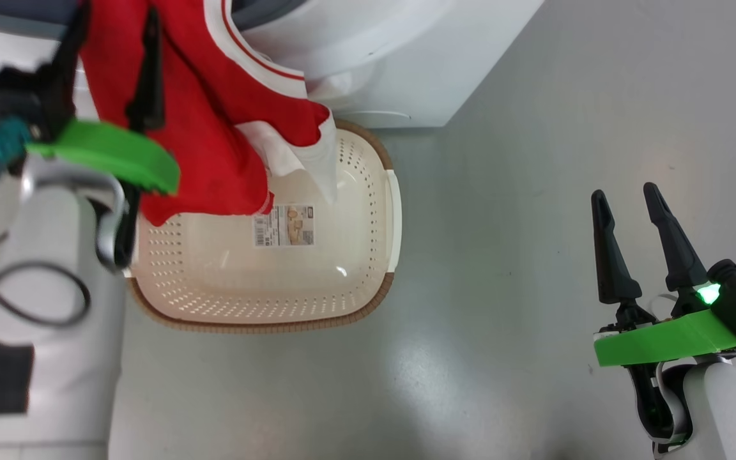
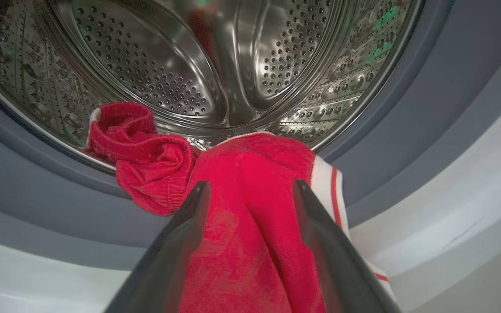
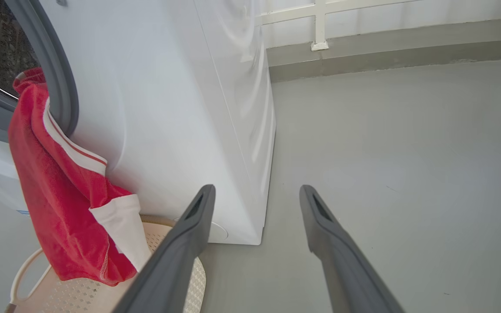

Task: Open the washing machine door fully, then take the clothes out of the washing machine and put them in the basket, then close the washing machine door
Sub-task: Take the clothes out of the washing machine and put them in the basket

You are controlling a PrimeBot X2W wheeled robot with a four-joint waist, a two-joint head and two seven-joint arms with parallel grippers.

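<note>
Grey floor [image 1: 502, 287]: near right, the right gripper [image 1: 625, 191] idles, fingers apart. Beyond, the basket [image 1: 395, 211] sits under the clothes [image 1: 214, 140] trailing from the washing machine [image 1: 406, 83]; the left gripper [image 2: 251, 184] straddles them, unclenched. Unloading step, apparently; next, likely clamp and pull.

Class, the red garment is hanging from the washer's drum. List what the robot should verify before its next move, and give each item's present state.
1. Left pincer straddles the clothes: ok.
2. Left pincer closed on the fabric: not ok, jaws stand open.
3. Clothes free of the drum: not ok, a bunched end rests on its lip.
4. Basket beneath the hanging end: ok.
5. Right pincer out of the way: ok, open and empty over the floor.
</note>
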